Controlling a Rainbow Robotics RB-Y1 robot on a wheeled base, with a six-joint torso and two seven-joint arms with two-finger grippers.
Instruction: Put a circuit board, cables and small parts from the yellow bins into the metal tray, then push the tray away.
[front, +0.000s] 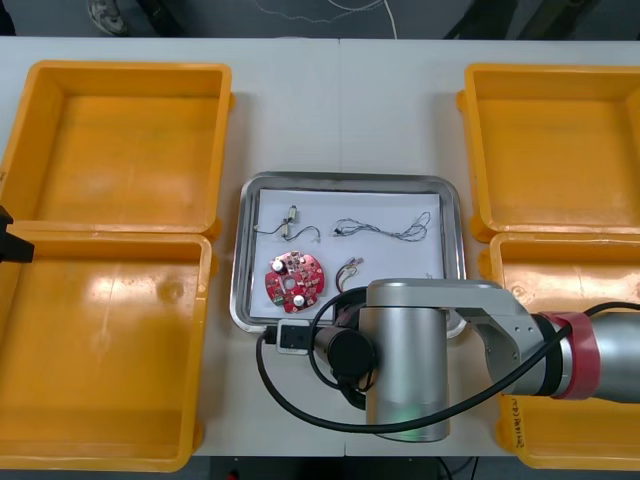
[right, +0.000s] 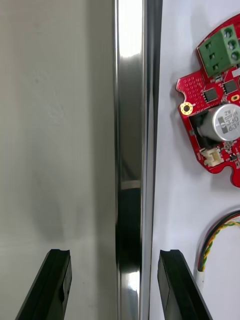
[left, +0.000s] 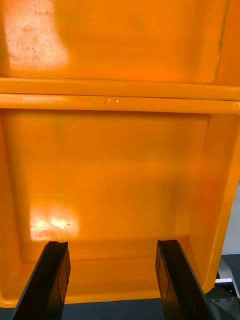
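Note:
The metal tray, white inside, lies mid-table. In it are a round red circuit board, a black cable, a thin twisted cable and a short red and yellow cable. My right arm's wrist covers the tray's near edge. In the right wrist view my right gripper is open astride the tray's near rim, one finger over the table and one inside near the red and yellow cable and the circuit board. My left gripper is open above a yellow bin, nothing between its fingers.
Two yellow bins stand at the left and two at the right; I see nothing inside them. A black part of my left arm shows at the table's left edge. Bare table lies beyond the tray.

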